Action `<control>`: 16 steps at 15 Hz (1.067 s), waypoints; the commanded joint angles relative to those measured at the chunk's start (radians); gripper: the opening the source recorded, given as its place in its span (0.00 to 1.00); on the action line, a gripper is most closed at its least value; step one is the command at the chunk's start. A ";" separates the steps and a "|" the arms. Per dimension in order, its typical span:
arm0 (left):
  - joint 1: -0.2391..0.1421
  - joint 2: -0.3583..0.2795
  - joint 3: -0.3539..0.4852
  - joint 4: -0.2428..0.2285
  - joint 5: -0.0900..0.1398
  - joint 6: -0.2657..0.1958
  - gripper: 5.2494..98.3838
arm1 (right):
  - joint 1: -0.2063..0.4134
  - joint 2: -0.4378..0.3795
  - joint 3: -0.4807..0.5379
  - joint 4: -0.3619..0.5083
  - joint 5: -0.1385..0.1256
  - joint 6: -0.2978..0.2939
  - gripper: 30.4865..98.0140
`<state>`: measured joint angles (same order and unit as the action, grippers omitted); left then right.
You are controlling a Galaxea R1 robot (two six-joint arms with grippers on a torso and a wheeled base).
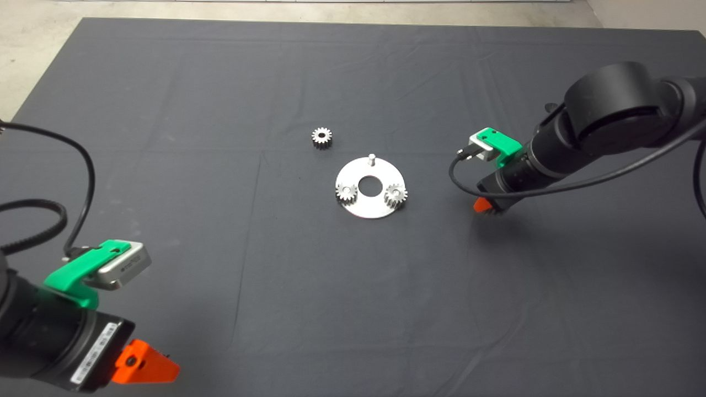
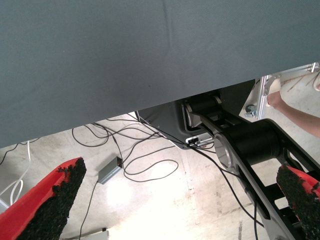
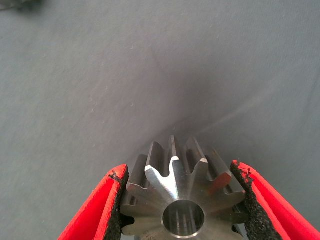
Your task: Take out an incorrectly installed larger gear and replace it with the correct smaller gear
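Dark mat (image 1: pixel 220 165), bearing a round silver plate (image 1: pixel 370 208) with centre hole, one bare upright pin (image 1: pixel 372 159) at its far edge and two small pinned gears (image 1: pixel 347 192) on it. Right gripper (image 3: pixel 182 200), low over the mat right of the plate, fingers clamped on the larger gear (image 3: pixel 182 192); left gripper (image 2: pixel 175 200) parked at the near-left corner, fingers wide apart. Smaller gear (image 1: pixel 321 136) lies on the mat just beyond the plate, apart from it.

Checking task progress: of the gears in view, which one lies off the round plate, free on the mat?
The smaller gear, alone on the mat beyond the plate. Two pinned gears sit on it; the larger gear is in the right gripper.
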<state>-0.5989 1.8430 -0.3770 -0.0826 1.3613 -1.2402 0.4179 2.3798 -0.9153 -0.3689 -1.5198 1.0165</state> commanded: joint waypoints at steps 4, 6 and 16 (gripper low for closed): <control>-0.007 -0.001 0.018 -0.016 0.002 0.001 1.00 | -0.017 -0.010 0.007 -0.069 -0.013 0.095 0.31; -0.007 -0.001 0.018 -0.016 0.002 0.001 1.00 | -0.030 -0.012 0.006 -0.085 -0.013 0.122 0.31; -0.007 -0.001 0.018 -0.016 0.002 0.001 1.00 | -0.080 -0.003 0.007 -0.159 -0.013 0.163 0.31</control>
<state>-0.5989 1.8430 -0.3770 -0.0826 1.3613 -1.2402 0.3098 2.3766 -0.9153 -0.4834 -1.5269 1.1734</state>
